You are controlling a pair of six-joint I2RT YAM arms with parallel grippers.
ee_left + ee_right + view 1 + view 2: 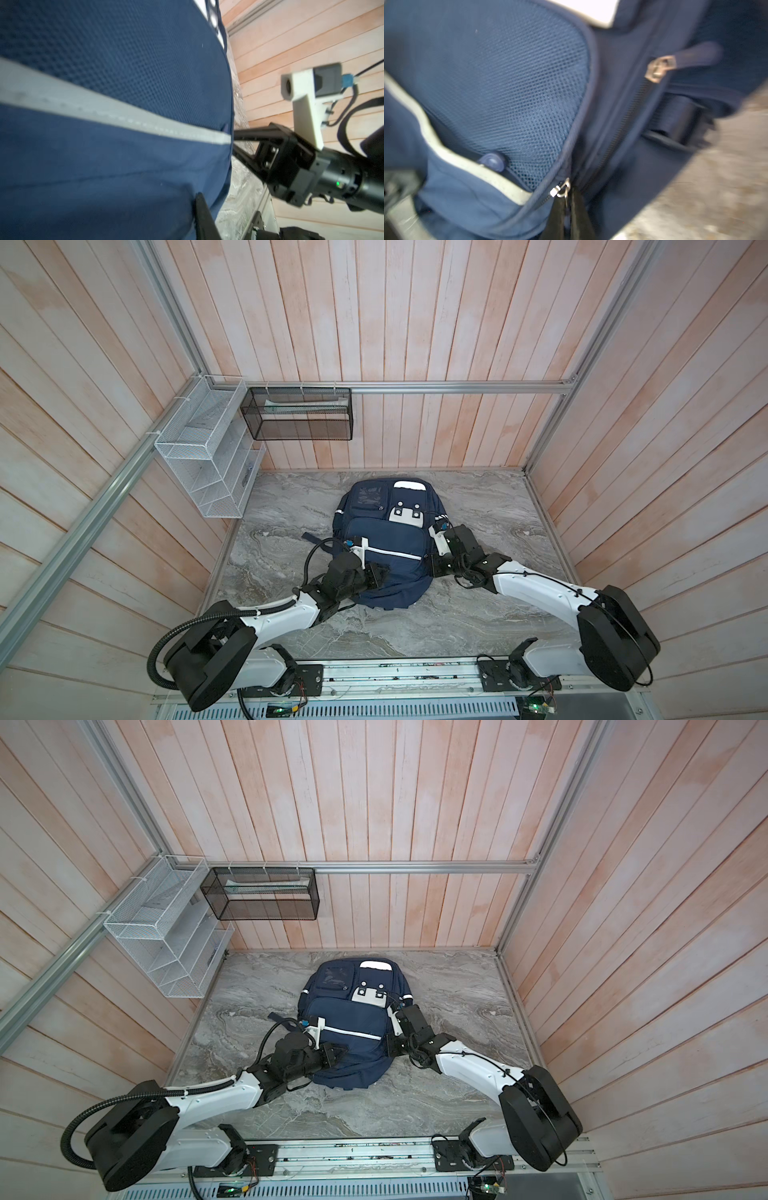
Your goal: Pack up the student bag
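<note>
- Hanging on the left wall, a white wire basket sits above the left edge of the grey marbled desk. Just beside it, on the back wall, hangs a black mesh basket.
- Next comes the left gripper, reaching in from the left over the lower front of the student bag, below the white reflective stripe. In the left wrist view only one of its fingers shows, lying against the navy fabric. I cannot tell whether the fingers are spread or pressed together.
- In both top views the student bag lies flat in the middle of the desk, front side up and top end toward the back wall, well apart from both baskets. A white patch with two round studs sits on its upper right part.
- On the bag's right side, about level with the stripe, is the right gripper. In the right wrist view its two fingers stand close together with only a narrow slit between them, right at a silver zipper pull at the edge of the mesh pocket. The picture is blurred, so I cannot tell whether they pinch the pull.
- A brass-coloured zipper slider shows on the bag's side zip, apart from those fingers.
</note>
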